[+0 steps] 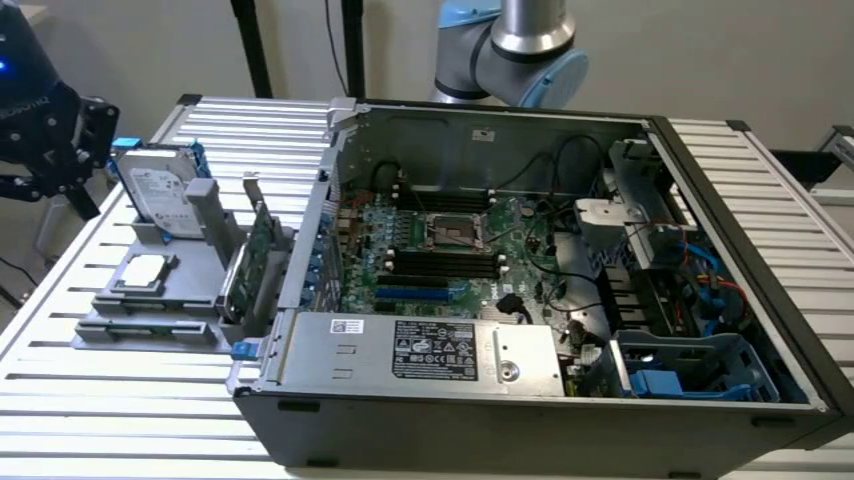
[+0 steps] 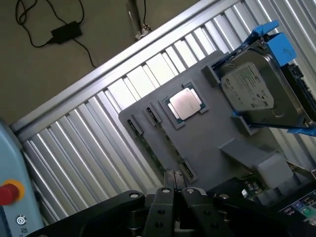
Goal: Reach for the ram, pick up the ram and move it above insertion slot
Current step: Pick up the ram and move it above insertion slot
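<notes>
The ram (image 2: 161,148) shows as a thin dark-green strip standing on edge in a slot of the grey holder (image 2: 217,133), beside the square silver processor (image 2: 185,104). My gripper (image 2: 173,189) hangs above the holder, over the end of that strip. Its black fingers are pressed together with nothing between them. Inside the open computer case (image 1: 534,400), the black insertion slots (image 1: 447,262) lie on the green motherboard, just below the processor socket.
A hard drive in a blue bracket (image 1: 163,190) stands at the holder's far end. A green expansion card (image 1: 254,262) stands upright in the holder, at its side nearest the case wall. A black device (image 1: 40,110) sits at the exterior view's left. Slatted table (image 1: 120,420) surrounds everything.
</notes>
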### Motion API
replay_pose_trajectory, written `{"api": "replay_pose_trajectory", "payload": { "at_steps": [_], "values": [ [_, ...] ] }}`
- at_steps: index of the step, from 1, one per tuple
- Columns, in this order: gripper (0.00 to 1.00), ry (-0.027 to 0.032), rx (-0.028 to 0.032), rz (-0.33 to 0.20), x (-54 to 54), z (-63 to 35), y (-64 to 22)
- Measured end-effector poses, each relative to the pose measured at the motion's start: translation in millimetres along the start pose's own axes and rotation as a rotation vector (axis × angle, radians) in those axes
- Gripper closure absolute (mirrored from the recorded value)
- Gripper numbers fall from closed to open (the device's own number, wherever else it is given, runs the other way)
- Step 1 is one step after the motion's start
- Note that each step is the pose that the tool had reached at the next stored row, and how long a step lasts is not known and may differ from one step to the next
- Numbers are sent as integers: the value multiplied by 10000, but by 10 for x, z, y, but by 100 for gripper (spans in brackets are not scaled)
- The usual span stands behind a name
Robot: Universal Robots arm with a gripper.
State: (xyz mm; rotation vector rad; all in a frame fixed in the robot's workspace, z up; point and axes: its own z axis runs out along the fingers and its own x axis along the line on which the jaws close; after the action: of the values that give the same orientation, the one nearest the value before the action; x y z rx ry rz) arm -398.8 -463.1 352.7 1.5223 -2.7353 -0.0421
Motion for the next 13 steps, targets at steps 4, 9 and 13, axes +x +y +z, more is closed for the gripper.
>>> {"api": "replay_pose_trajectory", "payload": {
  "at_steps": [4, 9, 13],
  "values": [
    [89, 20, -2, -717, 0, 0, 1],
    [89, 43, 0, -1633, 0, 0, 0],
    [89, 59, 10, -2352, 0, 0, 0]
  ]
}}
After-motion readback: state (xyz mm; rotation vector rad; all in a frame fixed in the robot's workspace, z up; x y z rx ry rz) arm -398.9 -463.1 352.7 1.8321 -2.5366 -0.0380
